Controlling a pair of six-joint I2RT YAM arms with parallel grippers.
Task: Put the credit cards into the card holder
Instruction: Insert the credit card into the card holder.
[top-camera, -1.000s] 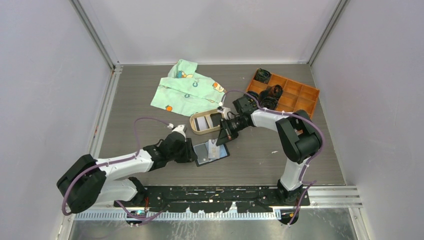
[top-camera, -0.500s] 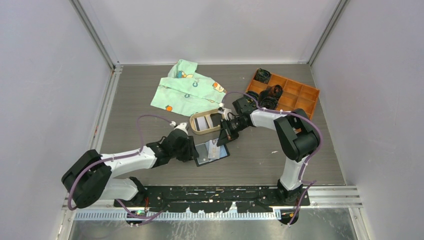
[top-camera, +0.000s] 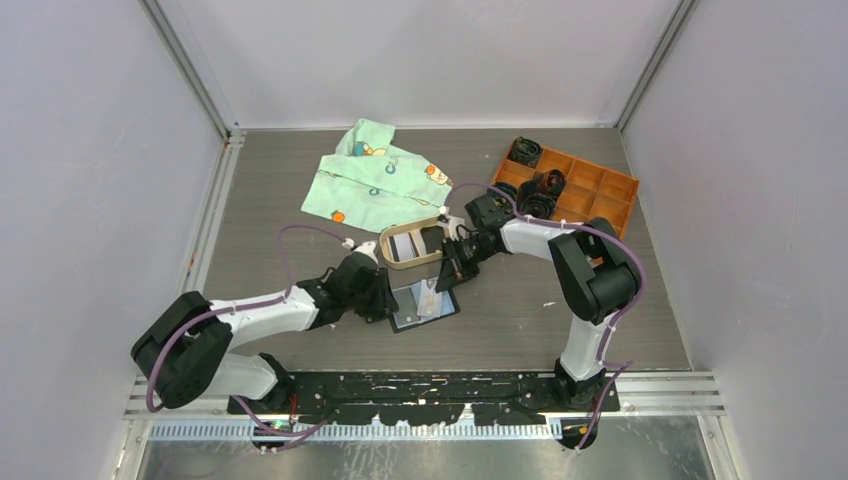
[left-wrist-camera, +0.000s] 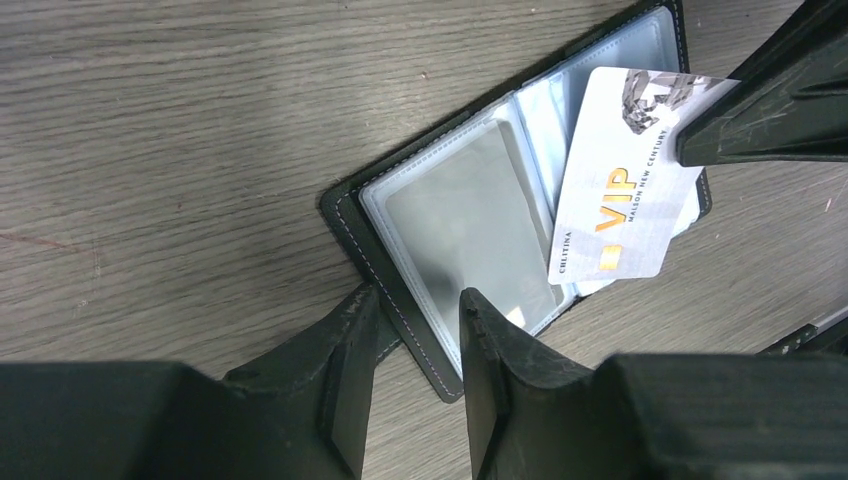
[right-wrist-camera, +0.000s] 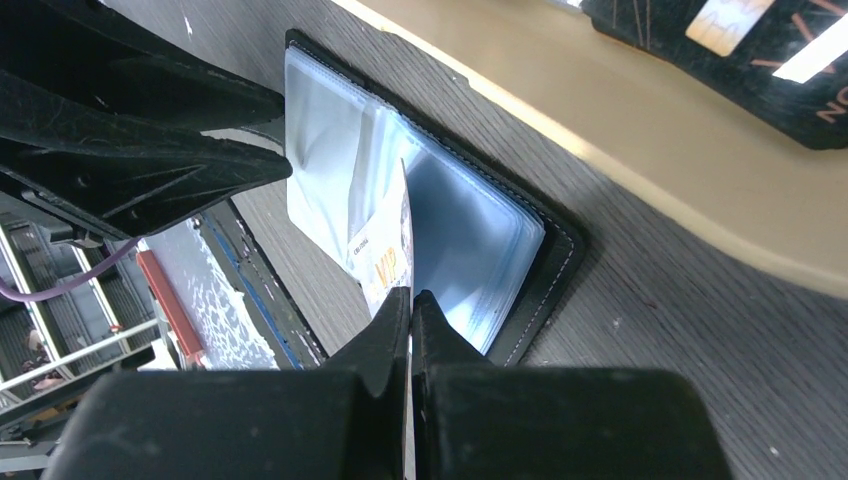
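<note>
Left wrist view: the card holder lies open and flat on the table, clear sleeves facing up. Your right pincer is closed on one short end of a white card and reaches in from the side of the tan tray. The card hangs over the half of the holder farther from your left arm. Its long axis runs roughly along the fold, with the free short end lowest. In the right wrist view that end sits among the fanned sleeves; I cannot tell whether it has entered a pocket. Your left pincer stands astride the holder's near edge with jaws parted; whether they clamp it is not shown. Judgement: insertion depends on lining the card's long axis up with the sleeve mouth, and the right arm should do the pushing.
</note>
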